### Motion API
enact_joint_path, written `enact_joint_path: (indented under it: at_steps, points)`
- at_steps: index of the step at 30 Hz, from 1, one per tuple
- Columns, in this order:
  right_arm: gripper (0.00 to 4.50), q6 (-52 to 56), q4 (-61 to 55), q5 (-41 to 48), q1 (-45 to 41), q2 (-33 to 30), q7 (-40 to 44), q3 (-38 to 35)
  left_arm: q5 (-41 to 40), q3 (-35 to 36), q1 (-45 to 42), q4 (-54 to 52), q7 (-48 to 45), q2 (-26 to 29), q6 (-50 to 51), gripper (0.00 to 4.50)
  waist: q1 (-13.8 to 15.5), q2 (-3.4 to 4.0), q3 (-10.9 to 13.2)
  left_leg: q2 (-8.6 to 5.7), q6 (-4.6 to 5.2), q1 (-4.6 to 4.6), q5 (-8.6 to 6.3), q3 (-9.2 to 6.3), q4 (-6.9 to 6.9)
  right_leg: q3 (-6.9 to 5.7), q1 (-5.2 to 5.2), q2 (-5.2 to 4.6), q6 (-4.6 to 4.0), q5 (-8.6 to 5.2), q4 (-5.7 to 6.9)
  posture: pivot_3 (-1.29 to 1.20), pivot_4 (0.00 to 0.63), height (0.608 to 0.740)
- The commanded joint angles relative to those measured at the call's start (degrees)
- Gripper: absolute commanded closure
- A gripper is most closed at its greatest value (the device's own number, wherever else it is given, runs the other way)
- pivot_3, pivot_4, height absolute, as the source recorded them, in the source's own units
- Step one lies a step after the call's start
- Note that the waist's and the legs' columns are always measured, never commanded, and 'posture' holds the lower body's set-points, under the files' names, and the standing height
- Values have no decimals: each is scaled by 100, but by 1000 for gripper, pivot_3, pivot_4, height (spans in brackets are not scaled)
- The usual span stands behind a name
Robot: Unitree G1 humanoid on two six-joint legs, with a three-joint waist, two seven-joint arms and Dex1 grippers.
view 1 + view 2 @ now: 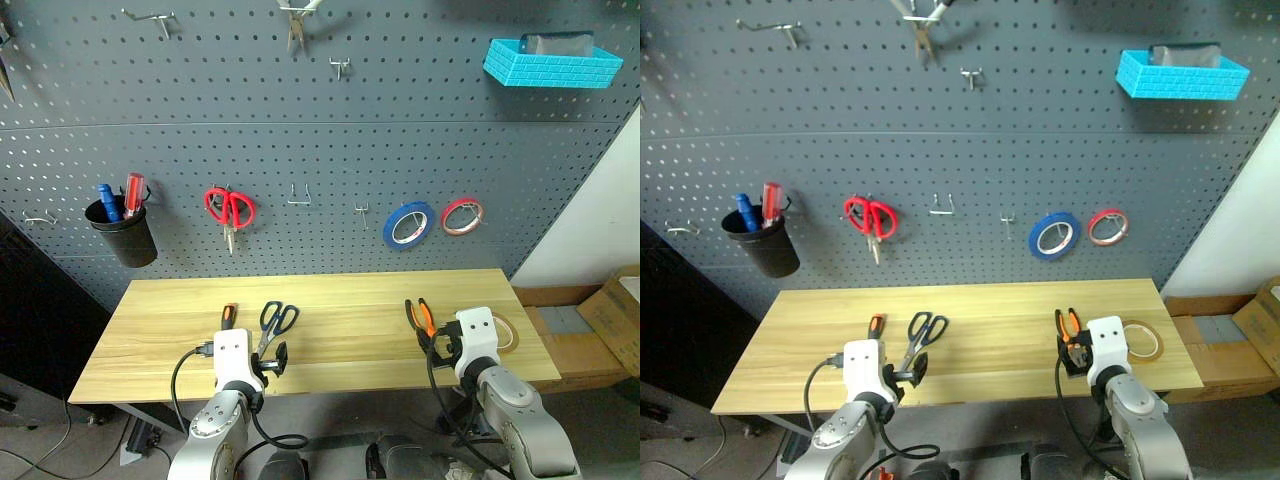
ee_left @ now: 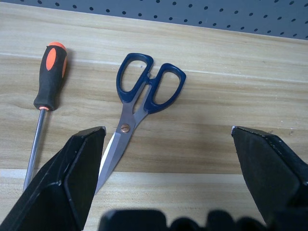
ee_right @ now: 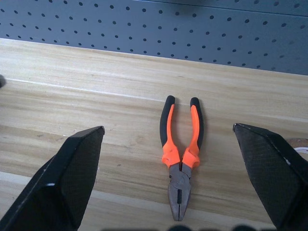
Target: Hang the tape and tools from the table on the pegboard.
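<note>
On the counter (image 1: 330, 290), near its front edge: four task items, none yet hung. Scissors (image 2: 143, 100), dark blue handles, blades shut, lying flat just ahead of the left hand (image 2: 166, 139), which stands wide open and empty. Screwdriver (image 2: 47, 91), orange-and-black handle, lying just beside the scissors, apart from them. Pliers (image 3: 181, 150), orange-and-black handles, nose toward the robot, lying ahead of the right hand (image 3: 168, 137), likewise wide open and holding nothing. Tape (image 1: 1142, 340), thin yellow ring, flat on the counter near its right end, just beside the pliers. Pegboard (image 1: 300, 120) behind the counter: bare hooks (image 1: 299, 195) stand between the red scissors (image 1: 229, 209) and the blue roll (image 1: 408, 224); a black cup (image 1: 124, 233) with red and blue screwdrivers hangs further left. Risks, as judged: the scissors and pliers lie flat, so a closing hand may skid them across the wood or pinch only one handle; a left reach set slightly off could nudge the screwdriver, which may roll; the tape sits close to the counter's end and could be pushed off; the hooks are small, so a loop missed on hanging would drop the tool.
</note>
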Motion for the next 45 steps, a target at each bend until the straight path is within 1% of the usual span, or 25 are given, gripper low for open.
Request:
enact_joint_path:
  at_steps: [1, 24, 32, 34, 37, 39, 41, 42, 45]
  points:
    - [0, -34, -232, 1, -85, -2, -13, -50, 97, 8, -30, -253, 84, 4, -130, 18, 0, 0, 0, 0, 0, 0, 0, 0, 0, 0, 0, 0, 0, 0, 0, 0, 41, 740]
    - [0, -50, -250, -20, -42, -22, 9, -14, 24, 18, 18, -260, 74, -3, -176, 18, 0, -1, 0, 0, 0, 0, 0, 0, 0, 0, 0, 0, 0, 0, 0, 3, 32, 740]
    - [0, -49, -279, -13, -29, -16, 2, -25, 39, 4, 45, -317, 80, 19, -142, 18, 0, -1, 0, 0, 0, 0, 0, 0, 0, 0, 0, 0, 0, 0, 0, 4, 37, 740]
    - [0, -33, -266, 17, -53, -61, 31, -100, -118, 16, -47, -282, -77, 67, 28, 18, 0, -2, 3, 0, 0, 0, 0, 0, 0, 0, 0, 0, 0, 0, 0, 1, 45, 740]
    - [0, -95, 11, -31, -214, -297, 135, -235, -475, 90, -451, -107, -437, 145, 210, 18, 10, -10, 37, -1, 0, 0, 0, -1, 4, -1, 0, 0, 0, 0, 0, -4, 57, 740]
    - [0, -206, 670, 10, -575, -728, 488, -403, -489, -428, -1347, 230, -1284, 558, 247, 18, 20, -27, 90, -4, 0, 1, 0, -1, 8, -1, 2, -1, 0, 0, 0, -11, 67, 740]
    - [0, -300, 1090, 66, -802, -989, 729, -474, -418, -823, -1907, 486, -1808, 855, 211, 18, 35, -31, 124, -12, -1, 2, 0, -11, 16, -7, -6, -1, 0, 0, -5, -13, 70, 740]
    - [0, -349, 1326, 84, -942, -1119, 869, -479, -311, -1079, -2211, 692, -2124, 1000, 43, 18, 28, -29, 125, -18, 1, -2, 2, -11, 16, -6, 14, -1, 0, 0, -10, -24, 80, 740]
    - [0, -461, 2145, 107, -1476, -1457, 1191, -571, 91, -1998, -3248, 1491, -3233, 1309, -726, 18, -28, -31, 183, -20, 11, 10, 8, 2, 15, 9, 27, -1, 1, 0, -6, -46, 119, 740]
